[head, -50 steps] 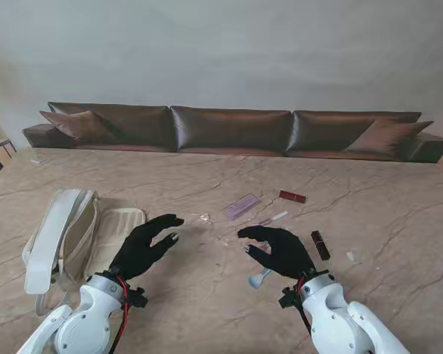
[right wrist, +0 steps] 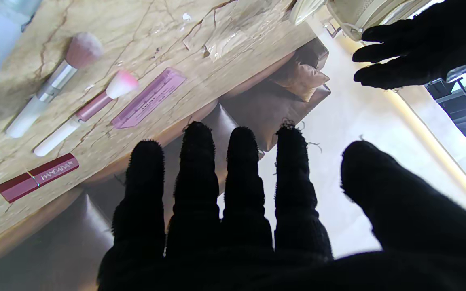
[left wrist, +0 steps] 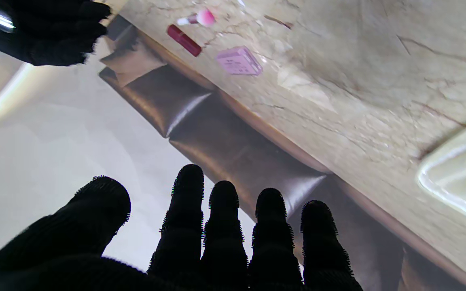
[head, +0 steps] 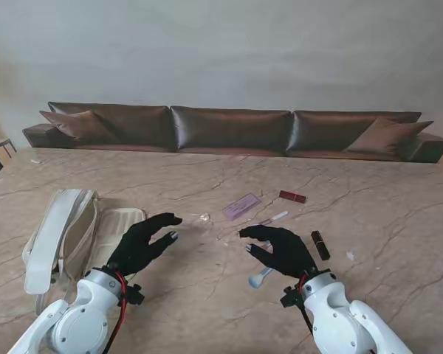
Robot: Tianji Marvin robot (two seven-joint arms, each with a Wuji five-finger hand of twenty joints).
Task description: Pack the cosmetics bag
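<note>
The cosmetics bag [head: 74, 232] is found at the near left of the table [head: 207, 169], lying open with its cream lining exposed, presumably so that items can be dropped in from above. The left hand [head: 142, 245] is held just right of the bag, fingers spread and released, nothing grasped. The right hand [head: 280, 249] is held near centre-right, likewise released and empty, poised over a white-handled brush [head: 260, 277]. The cosmetics are scattered on the right half: a lilac flat case [head: 241, 206], a red box [head: 292, 196], a slim pink-tipped brush [head: 275, 217] and a dark lipstick [head: 320, 245]. This layout is judged to assign picking to the right hand and bag-holding to the left.

In the right wrist view two separate brushes and lettering on the red box are resolved, which the stand view does not show. In the left wrist view only the bag's rim is caught. Packing is judged not yet begun.
</note>
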